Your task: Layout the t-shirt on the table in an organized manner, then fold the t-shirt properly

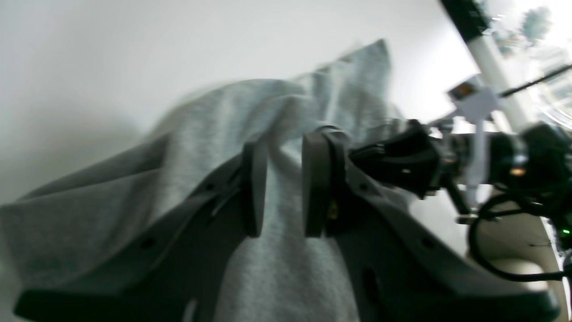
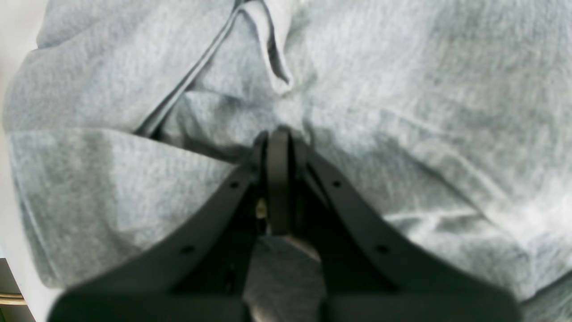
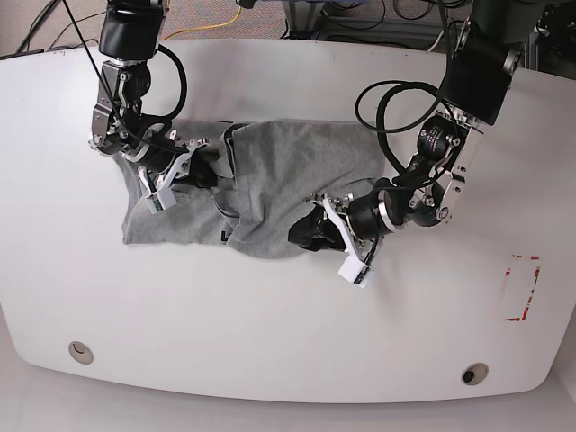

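A: T-shirt (image 3: 270, 184) is lying bunched mid-table (image 3: 288, 315) right now.
B: Yeah, I'm holding the left gripper (image 1: 281, 188) empty above it, and the right gripper (image 2: 278, 138) is sitting clamped tight into the fabric.

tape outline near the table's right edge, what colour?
Red tape outline, an incomplete rectangle on the white table. Base view shows it best.
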### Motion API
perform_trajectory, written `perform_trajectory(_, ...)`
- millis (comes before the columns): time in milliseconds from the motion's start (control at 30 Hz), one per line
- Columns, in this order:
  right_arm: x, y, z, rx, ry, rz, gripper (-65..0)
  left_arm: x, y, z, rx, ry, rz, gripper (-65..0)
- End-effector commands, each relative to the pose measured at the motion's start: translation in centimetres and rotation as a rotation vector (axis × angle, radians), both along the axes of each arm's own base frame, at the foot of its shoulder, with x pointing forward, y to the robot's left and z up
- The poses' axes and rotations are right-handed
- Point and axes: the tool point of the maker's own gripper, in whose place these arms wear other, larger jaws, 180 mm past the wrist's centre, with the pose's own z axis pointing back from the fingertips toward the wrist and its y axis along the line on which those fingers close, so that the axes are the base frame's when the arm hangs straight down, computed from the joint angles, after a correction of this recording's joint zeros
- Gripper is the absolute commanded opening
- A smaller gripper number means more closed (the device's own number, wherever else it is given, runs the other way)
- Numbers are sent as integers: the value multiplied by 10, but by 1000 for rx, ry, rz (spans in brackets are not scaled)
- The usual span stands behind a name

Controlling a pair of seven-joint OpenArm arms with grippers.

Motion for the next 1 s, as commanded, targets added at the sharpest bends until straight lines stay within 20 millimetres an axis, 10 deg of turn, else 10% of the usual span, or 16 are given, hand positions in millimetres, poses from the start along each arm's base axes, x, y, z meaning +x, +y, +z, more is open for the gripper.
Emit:
perform_trajectory(0, -42, -17, -40, -168, 214, 60, -631, 7, 11, 11, -8, -29, 24, -535)
perform_trajectory(833, -21, -18, -18, -183, 132, 60, -626, -27, 55, -106, 257, 148, -8, -535)
perform_trajectory(967, -12, -21, -3, -209, 90, 68, -537, -29, 60, -115, 284, 165, -4, -535)
